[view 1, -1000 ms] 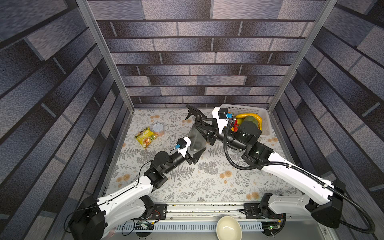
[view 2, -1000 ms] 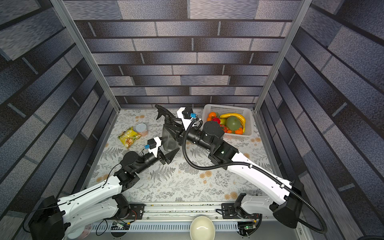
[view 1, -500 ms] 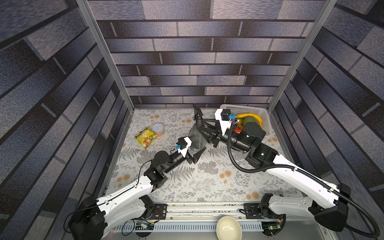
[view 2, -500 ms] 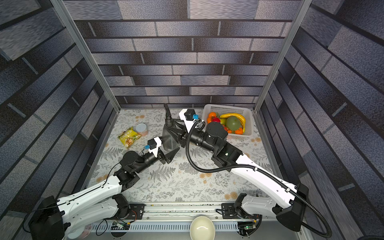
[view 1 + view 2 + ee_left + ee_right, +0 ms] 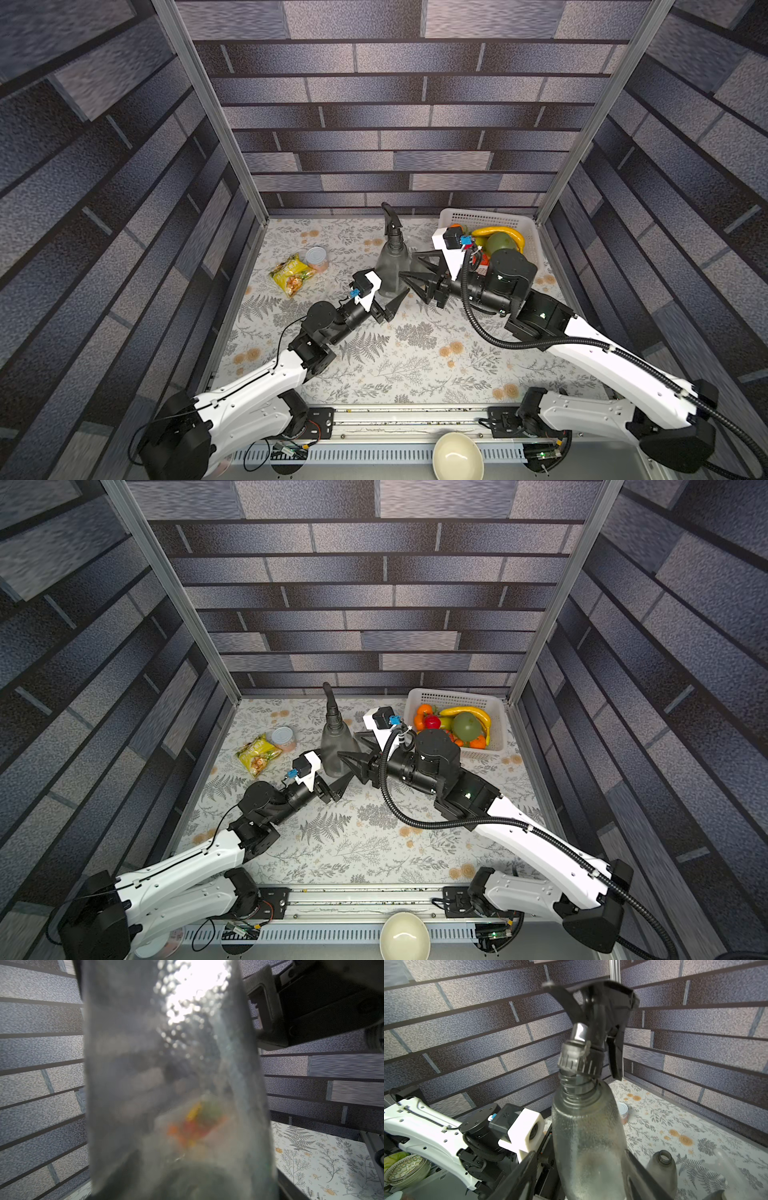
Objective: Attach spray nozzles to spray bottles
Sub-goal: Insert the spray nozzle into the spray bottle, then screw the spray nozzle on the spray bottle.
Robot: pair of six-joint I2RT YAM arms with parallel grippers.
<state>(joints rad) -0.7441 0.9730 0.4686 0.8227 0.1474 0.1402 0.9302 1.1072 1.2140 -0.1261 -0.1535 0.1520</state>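
Smoky plastic bottle [image 5: 390,266], likely light and slick: my left gripper [image 5: 392,298] is clamping its wide base, my right gripper [image 5: 407,265] is waiting with jaws apart.

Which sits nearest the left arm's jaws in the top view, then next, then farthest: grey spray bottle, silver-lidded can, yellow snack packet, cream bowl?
1. spray bottle: upright, clamped in the jaws of the left gripper.
2. can and snack packet: side by side, off to the left side; the can is nearer.
3. bowl: beyond the front edge of the table, clearly farthest.
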